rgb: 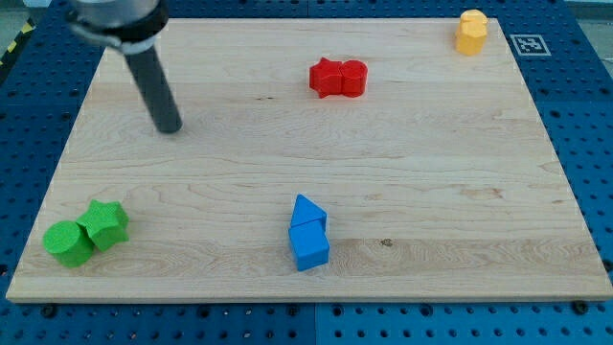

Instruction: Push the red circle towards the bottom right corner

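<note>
The red circle (353,79) lies near the view's top centre on the wooden board (460,172). It touches a red star (327,78) on its left side. My tip (170,127) rests on the board at the view's upper left, far to the left of both red blocks and a little lower than them. The dark rod rises from the tip toward the view's top left corner.
A yellow block (471,31) sits at the top right corner. A blue triangle (307,212) touches a blue cube (309,247) at the bottom centre. A green star (105,223) and a green circle (68,242) sit at the bottom left. Blue pegboard surrounds the board.
</note>
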Controlling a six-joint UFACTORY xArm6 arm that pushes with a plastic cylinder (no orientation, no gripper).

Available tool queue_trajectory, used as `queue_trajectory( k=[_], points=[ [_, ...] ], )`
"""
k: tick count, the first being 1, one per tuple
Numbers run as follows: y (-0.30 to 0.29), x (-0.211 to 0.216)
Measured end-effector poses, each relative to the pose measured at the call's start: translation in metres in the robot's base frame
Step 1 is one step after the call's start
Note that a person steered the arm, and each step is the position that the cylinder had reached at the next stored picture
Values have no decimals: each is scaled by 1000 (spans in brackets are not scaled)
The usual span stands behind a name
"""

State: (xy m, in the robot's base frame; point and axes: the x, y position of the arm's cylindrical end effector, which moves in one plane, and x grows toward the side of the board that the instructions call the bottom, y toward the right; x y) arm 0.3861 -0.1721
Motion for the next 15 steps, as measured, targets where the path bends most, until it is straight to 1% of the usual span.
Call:
queue_trajectory(
  k=[1, 2, 3, 4, 5, 6, 7, 8, 9, 13, 15],
  points=[
    [41, -71],
    [116, -133],
    [196, -143],
    [243, -129],
    [258, -99],
    [252, -87],
    [234, -87],
    [231, -72],
    [231, -39],
    [225, 22],
    [202, 52]
  ],
)
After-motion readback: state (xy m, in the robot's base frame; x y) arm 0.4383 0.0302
